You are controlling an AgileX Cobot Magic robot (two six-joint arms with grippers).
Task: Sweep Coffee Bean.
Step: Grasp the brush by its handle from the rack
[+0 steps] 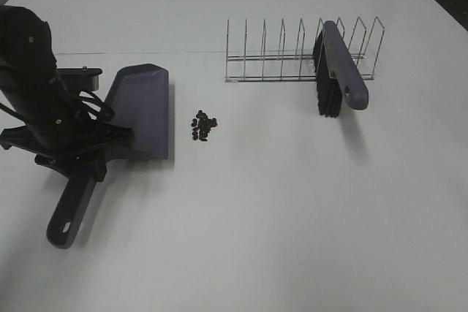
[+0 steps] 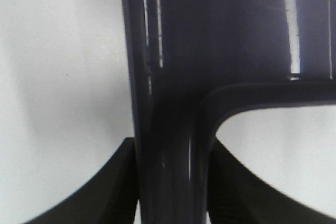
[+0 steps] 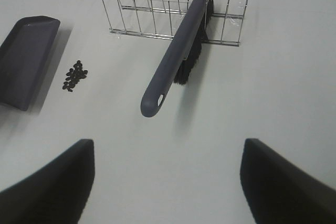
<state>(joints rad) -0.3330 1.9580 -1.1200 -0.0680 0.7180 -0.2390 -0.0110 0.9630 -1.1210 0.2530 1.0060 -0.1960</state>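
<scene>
- Dustpan handle [image 1: 69, 213], lower left of the overhead frame: the left gripper [image 2: 170, 192] is pinched on it, a finger pressed to each side.
- Dustpan [image 1: 142, 107] is held just off the table [image 1: 256, 217], its lip facing right.
- Coffee beans [image 1: 204, 126] sit in one tight cluster left of centre, just beside the lip, not touching it.
- Beans are judged light, hard and smooth, apt to roll and scatter. Too small to grip, so push them gently with bristles.
- Brush [image 1: 344, 74], upper right, leans in the wire rack [image 1: 270, 52], bristles down.
- Its handle looks like stiff, light plastic. Best hold is the bare stretch near the free end.
- Right gripper [image 3: 168, 182] is spread wide, with nothing between its fingers.
</scene>
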